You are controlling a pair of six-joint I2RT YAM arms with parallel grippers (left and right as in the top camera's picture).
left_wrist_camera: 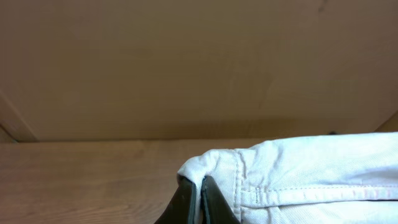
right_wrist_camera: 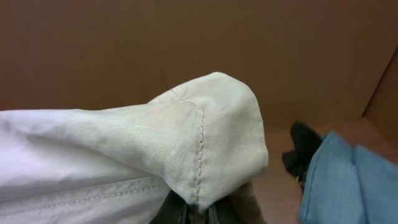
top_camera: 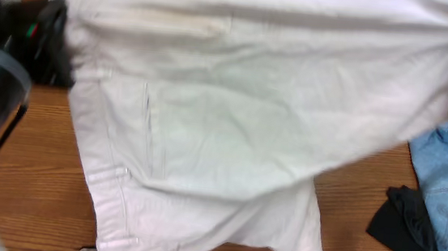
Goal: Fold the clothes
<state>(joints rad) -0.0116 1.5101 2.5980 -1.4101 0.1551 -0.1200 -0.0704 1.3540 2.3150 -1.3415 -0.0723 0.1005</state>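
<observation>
Left gripper (left_wrist_camera: 200, 186) and right gripper (right_wrist_camera: 198, 210) each clamped the wrinkled cream twill trousers (top_camera: 233, 118), stretched from 9 to 3 o'clock.

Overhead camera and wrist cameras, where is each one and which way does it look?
Overhead: above the table, looking down on the trousers; left end effector at their edge.
Left wrist: on the left arm, looking sideways at the waistband corner; own fingers show.
Right wrist: on the right arm, facing the hem; right end effector shows.
Shared: overhead and right wrist both see blue denim.
</observation>
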